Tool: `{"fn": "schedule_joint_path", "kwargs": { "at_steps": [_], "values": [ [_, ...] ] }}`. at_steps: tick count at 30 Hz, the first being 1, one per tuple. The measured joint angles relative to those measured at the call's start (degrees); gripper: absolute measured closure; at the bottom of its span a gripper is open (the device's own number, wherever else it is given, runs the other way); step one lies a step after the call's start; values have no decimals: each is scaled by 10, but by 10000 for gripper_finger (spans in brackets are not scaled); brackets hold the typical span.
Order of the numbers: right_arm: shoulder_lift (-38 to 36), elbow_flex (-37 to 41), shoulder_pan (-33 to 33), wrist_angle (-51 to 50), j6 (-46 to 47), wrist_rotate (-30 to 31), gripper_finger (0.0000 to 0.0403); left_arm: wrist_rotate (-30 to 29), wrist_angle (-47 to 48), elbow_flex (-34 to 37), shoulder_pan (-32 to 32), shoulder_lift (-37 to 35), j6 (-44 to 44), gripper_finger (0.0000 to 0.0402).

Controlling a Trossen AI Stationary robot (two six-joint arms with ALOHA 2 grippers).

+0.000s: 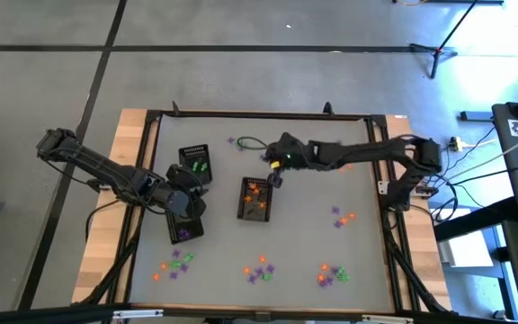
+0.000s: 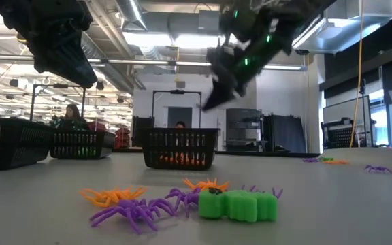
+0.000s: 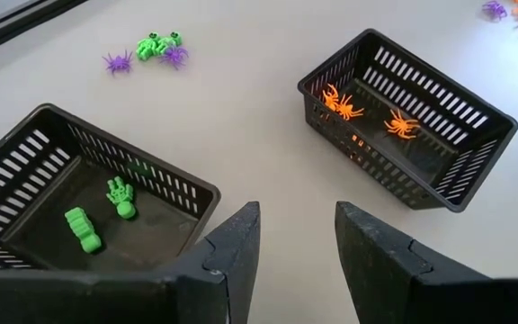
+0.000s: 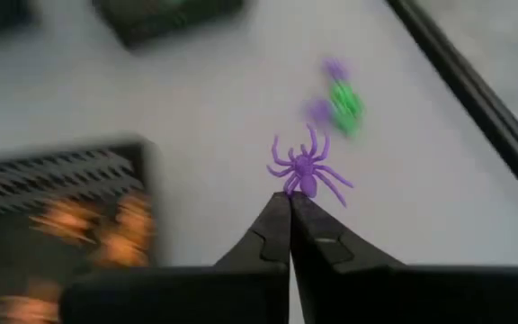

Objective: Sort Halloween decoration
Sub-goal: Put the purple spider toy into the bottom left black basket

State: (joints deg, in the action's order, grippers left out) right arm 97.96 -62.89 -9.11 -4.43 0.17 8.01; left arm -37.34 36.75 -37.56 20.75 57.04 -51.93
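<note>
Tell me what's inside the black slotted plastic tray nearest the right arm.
The black slotted plastic tray holds orange plastic spiders; three show clearly in the left wrist view. Its near wall hides part of the floor, so more may lie there.

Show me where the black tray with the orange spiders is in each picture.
High view: black tray at table centre.
Low view: middle, far back.
Left wrist view: upper right.
Right wrist view: lower left, blurred.
Shared landmark: the orange spiders inside it.
</note>
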Motion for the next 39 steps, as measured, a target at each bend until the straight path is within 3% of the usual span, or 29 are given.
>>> {"fn": "schedule_joint_path", "kwargs": {
  "at_steps": [12, 23, 26, 29, 39],
  "values": [
    [-3, 0, 140, 142, 8, -31, 402, 0, 0, 0, 0, 0, 0, 264],
    [-3, 0, 147, 176, 8, -9, 403, -6, -11, 0, 0, 0, -18, 264],
    [-3, 0, 147, 175, 8, -9, 403, -49, -62, 0, 0, 0, -63, 264],
    [1, 0, 147, 183, 8, -9, 403, -51, -138, 0, 0, 0, -87, 264],
    [37, -1, 147, 209, 8, 14, 403, 0, -319, -1, 0, 35, 24, 264]
  ]
}}
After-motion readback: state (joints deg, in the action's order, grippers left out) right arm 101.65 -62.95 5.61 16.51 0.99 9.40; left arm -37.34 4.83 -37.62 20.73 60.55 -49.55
